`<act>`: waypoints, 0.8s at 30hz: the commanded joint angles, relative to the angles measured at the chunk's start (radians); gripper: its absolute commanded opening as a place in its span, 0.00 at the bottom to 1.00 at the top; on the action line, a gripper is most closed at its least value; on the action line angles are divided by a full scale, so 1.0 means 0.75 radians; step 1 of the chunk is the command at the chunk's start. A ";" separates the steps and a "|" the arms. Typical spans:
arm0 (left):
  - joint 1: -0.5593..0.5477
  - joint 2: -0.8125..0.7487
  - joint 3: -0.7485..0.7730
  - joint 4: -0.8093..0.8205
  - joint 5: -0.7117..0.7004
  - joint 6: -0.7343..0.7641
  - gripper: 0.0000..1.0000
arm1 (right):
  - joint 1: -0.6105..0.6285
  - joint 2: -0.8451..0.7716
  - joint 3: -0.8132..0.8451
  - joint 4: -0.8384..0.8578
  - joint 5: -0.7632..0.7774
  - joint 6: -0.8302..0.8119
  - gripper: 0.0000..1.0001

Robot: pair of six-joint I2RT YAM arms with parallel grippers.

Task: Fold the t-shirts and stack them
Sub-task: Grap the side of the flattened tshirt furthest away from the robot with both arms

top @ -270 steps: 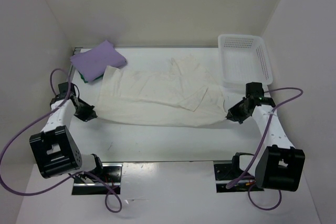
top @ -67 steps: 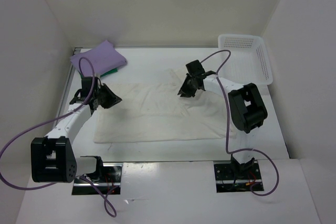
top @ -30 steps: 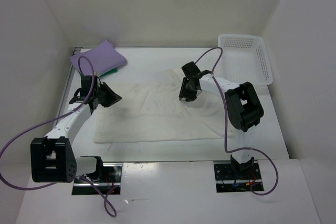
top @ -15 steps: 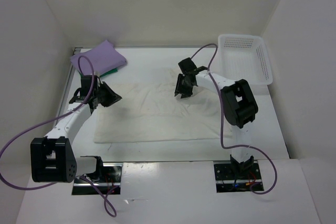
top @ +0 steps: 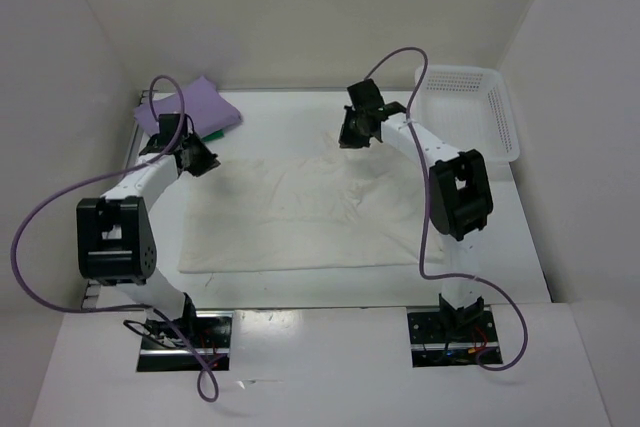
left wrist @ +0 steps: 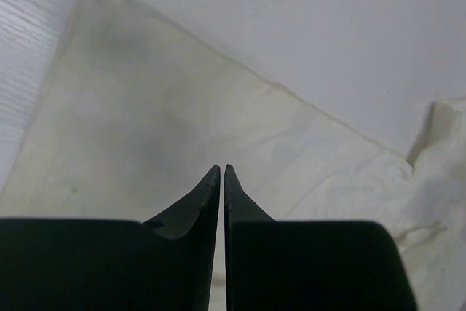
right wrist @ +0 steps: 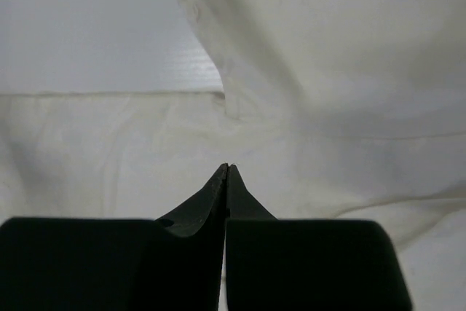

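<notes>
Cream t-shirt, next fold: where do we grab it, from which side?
The cream t-shirt lies flat as a rectangle. Probably pinch its far-left corner and the far edge at the right, coming in low from the far side: that edge has bare table beside it, though it is rumpled.

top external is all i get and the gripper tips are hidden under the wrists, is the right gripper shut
observer: yes, the right wrist view shows the right gripper shut, tips meeting low over the cream shirt.
operator: cloth pinched in it
observer: can't tell; no fold shows at the tips, only a flap edge of the shirt just ahead of them.
operator: and the other one
observer: left gripper is shut, over flat cream cloth with the shirt's corner ahead.
</notes>
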 commanded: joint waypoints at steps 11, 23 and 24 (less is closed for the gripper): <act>0.113 0.414 0.311 -0.006 -0.309 0.086 0.46 | -0.203 0.289 0.454 0.036 0.022 -0.034 0.01; 0.125 0.535 0.415 0.027 -0.389 0.125 0.53 | -0.270 0.798 1.211 -0.193 0.062 -0.058 0.38; 0.125 0.547 0.415 0.027 -0.389 0.125 0.53 | -0.270 0.798 1.211 -0.193 0.085 -0.058 0.41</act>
